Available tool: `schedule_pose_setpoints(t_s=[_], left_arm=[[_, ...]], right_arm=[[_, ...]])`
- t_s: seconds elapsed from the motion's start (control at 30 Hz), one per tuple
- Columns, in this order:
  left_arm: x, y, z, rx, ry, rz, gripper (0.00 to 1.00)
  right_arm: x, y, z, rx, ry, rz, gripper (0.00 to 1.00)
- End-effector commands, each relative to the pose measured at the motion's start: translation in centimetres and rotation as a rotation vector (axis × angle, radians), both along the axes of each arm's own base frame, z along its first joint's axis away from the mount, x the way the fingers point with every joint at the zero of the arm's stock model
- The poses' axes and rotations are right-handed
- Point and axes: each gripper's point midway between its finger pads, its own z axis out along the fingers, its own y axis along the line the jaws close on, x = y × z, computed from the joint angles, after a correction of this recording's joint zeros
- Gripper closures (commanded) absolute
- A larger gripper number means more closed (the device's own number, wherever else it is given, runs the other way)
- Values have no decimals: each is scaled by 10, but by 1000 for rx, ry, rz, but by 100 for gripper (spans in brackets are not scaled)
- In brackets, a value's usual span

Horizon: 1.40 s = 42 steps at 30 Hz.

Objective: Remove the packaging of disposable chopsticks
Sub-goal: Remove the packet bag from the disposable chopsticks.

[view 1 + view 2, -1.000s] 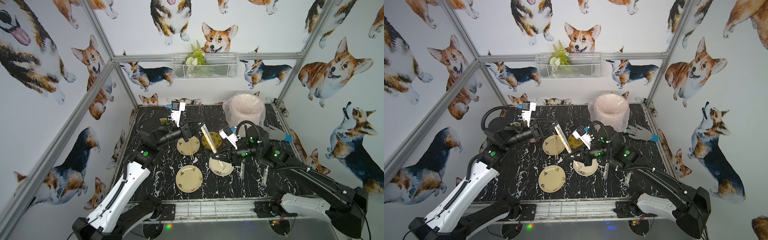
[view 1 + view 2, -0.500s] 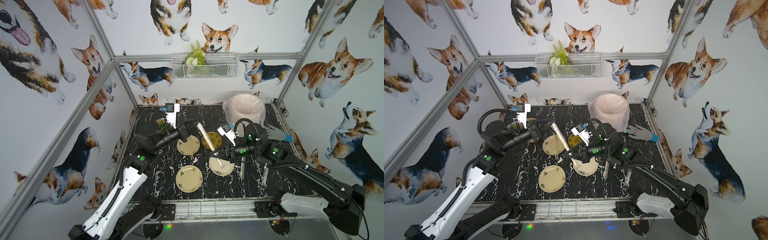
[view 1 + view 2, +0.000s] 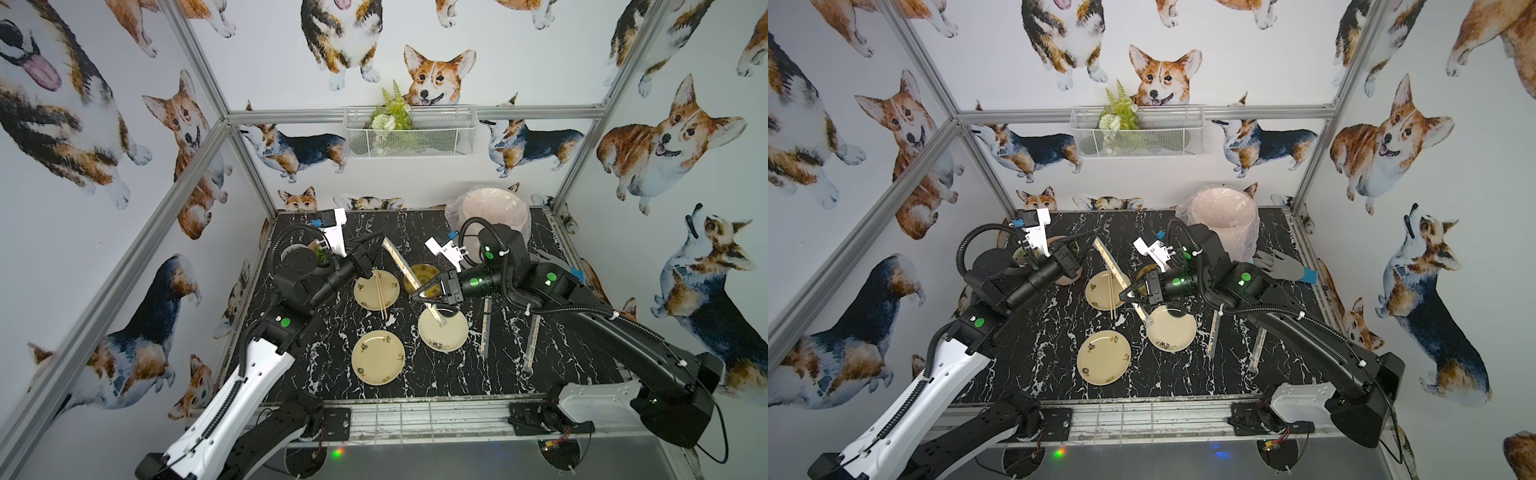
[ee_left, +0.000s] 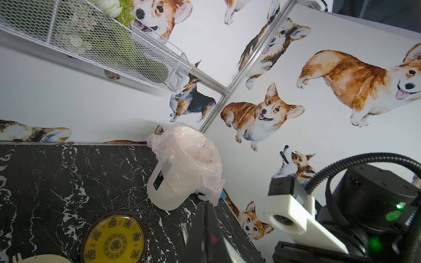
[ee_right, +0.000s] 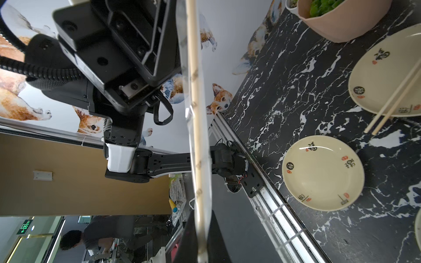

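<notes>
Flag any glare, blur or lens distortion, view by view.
Both top views: wide-angle lens splays the frame posts; focus sharp. Left wrist view: left gripper close, dark, blurred. Right wrist view: clear sleeve catches glare, soft near the lens; plate crisp, rim highlighted.

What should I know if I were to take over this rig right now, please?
Left gripper: shut on the far end of the held sleeve, as far as the top views show.
Right gripper: shut on the same sleeve lower down. The chopsticks are inside it, and its lower end hangs over the right plate.
Done: one bare pair of chopsticks lies across the far plate.
Left: strip the held sleeve, then the two sleeved pairs lying on the table beside the right plate.
</notes>
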Motion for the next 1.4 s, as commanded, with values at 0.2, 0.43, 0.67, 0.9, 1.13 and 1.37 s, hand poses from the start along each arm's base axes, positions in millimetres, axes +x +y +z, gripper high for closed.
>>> schedule_pose_setpoints(t_s=[0.2,0.43,0.67,0.9,1.13,1.37], left_arm=[[-19,-28,4,-11,3,-105,100],[-18,-26,-3,1,8,-88,100],[-24,-10,18,-5,-83,-26,100],[-48,36,52,41,-260,125,41],[-50,58,75,138,-326,242,53],[-52,-12,63,17,-276,-126,66]], right_arm=[[50,10,-3,-29,-71,-203,100],[49,8,-3,-4,-64,-211,100],[39,1,-8,22,-141,-169,100],[32,-16,-21,49,-332,-115,100],[-3,-28,-18,145,-551,46,100],[-12,-20,9,303,-525,89,100]])
